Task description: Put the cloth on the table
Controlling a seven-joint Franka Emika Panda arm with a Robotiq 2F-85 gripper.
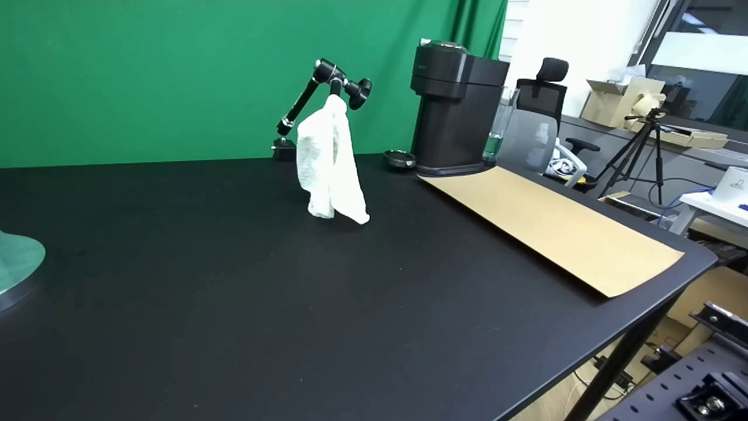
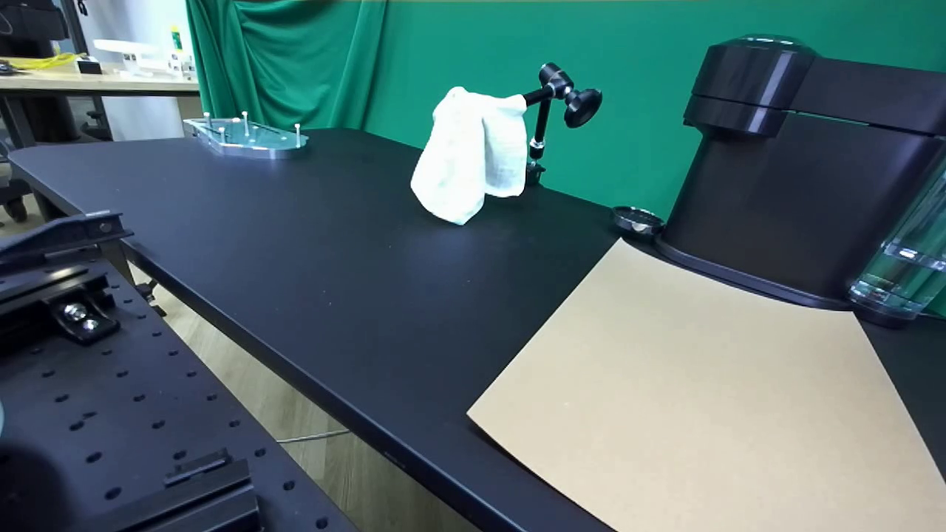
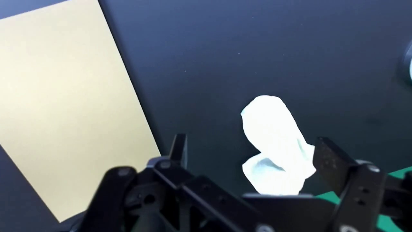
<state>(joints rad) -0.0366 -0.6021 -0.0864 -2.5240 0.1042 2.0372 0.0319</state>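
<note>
A white cloth hangs in folds from a black jointed stand, above the black table. It shows in both exterior views [image 1: 327, 161] [image 2: 465, 159] and in the wrist view [image 3: 276, 135]. The stand [image 1: 304, 105] is near the table's back edge and also shows in an exterior view [image 2: 543, 122]. Its upper end sticks out beside the cloth. The table [image 1: 245, 292] also shows in the wrist view [image 3: 206, 71]. My gripper [image 3: 252, 153] is open in the wrist view, fingers wide apart. The cloth appears between the fingers, nearer the right one; I cannot tell whether they touch. The exterior views do not show the gripper.
A tan sheet [image 1: 549, 222] lies along one end of the table. A black coffee machine [image 1: 450, 111] with a clear water tank [image 2: 902, 251] stands at the back beside a small dark dish [image 2: 637, 220]. A clear plate with pegs [image 2: 247, 140] lies at the far end.
</note>
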